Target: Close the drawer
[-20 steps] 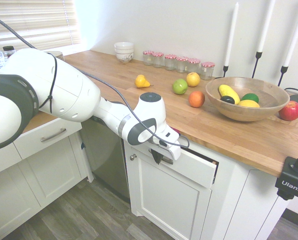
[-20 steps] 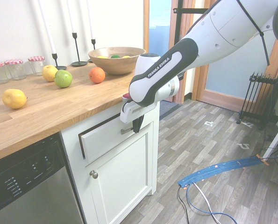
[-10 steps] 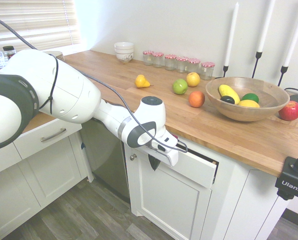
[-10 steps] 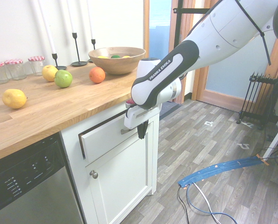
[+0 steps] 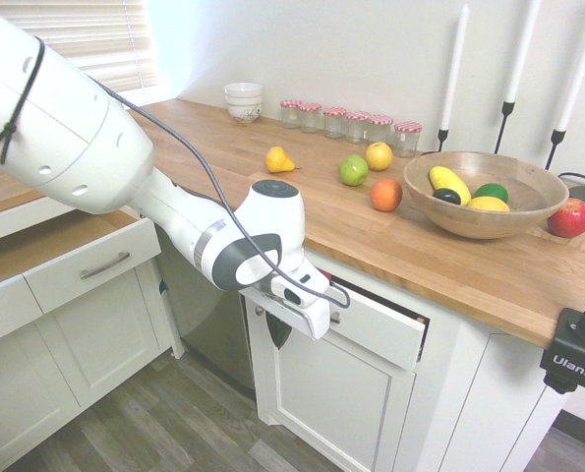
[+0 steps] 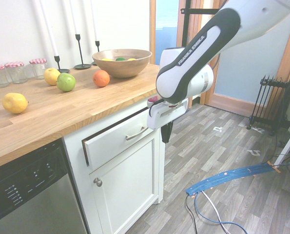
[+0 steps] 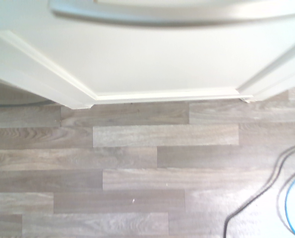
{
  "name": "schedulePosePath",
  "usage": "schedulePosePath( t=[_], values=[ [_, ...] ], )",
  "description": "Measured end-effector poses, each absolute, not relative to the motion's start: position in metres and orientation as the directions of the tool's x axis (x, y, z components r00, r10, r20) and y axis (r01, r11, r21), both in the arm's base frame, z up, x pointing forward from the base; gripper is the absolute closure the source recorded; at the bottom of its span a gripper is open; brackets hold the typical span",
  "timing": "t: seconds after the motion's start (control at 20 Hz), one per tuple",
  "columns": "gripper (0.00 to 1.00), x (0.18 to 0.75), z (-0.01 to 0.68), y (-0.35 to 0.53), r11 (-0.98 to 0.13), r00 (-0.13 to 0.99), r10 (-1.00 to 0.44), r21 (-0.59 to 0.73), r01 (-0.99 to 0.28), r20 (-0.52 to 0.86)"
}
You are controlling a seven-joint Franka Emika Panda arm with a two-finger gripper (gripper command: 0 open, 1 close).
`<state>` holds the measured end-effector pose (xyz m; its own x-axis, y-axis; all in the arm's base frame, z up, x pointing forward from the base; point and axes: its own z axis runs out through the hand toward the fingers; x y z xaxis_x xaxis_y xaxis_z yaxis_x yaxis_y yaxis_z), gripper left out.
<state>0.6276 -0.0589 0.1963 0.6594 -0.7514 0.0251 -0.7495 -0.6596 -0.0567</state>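
Note:
The drawer [image 5: 382, 332] sits under the wooden counter, its white front [image 6: 114, 142] pulled out a small way with a dark gap around it. Its silver bar handle [image 6: 136, 133] is in plain sight. My gripper [image 6: 165, 134] hangs in front of the drawer's right end in the second exterior view, clear of the handle and pointing down at the floor. Its dark fingers are shut with nothing in them. In the first exterior view the gripper [image 5: 277, 332] is at the drawer's left end. The wrist view shows the handle [image 7: 177, 15] as a blurred grey bar over a white cabinet panel.
Below the drawer is a white cabinet door with a round knob [image 6: 98, 182], beside a steel dishwasher [image 6: 28, 190]. On the counter [image 5: 449, 265] stand loose fruit, a wooden fruit bowl [image 5: 484, 192] and jars. A lower side cabinet [image 5: 93, 265] stands at the left.
My gripper has pulled back from the drawer front and handle, out into the room and a little higher. The drawer stays ajar by the same small gap.

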Motion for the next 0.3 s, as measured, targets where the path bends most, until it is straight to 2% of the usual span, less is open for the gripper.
schedulePosePath(
  t=[0.3],
  values=[
    [0.0,0.573,0.219,-0.056,-0.668,0.667,-0.744,-0.06,-0.742,0.037]
  ],
)
